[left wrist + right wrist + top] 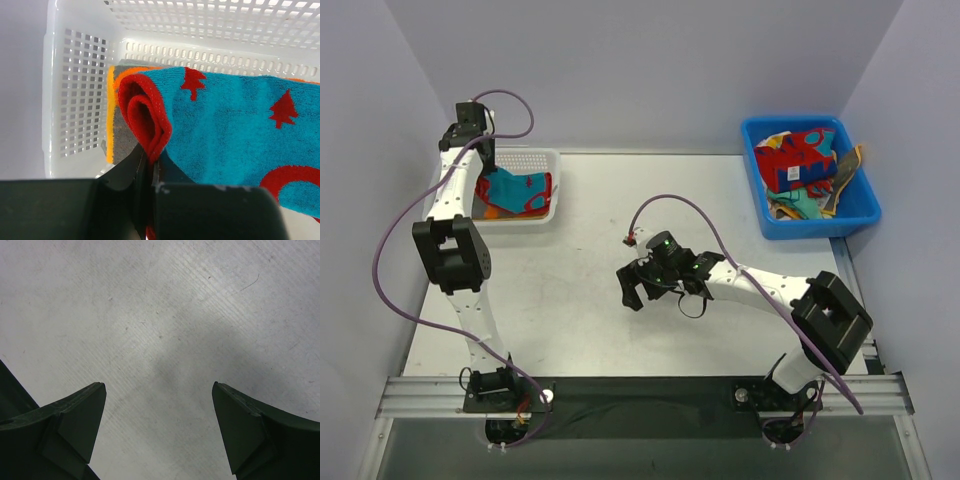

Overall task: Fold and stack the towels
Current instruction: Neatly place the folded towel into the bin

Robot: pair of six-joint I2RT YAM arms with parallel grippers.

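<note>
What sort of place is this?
Probably a robot lab test cell: plain screens around a white table, two arms bolted to a rail, towels staged in a mesh basket and blue bin.

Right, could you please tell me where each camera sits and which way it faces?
Top external: above and behind the arms, looking down at the table, white basket and blue bin; both arms show, bases at the bottom.
Left wrist: on the left arm, facing into the basket; the left gripper pinches the teal and red towel.
Right wrist: on the right arm, facing down at the table; the right gripper stands open.
Shared: top and left wrist both show that towel in the basket.
</note>
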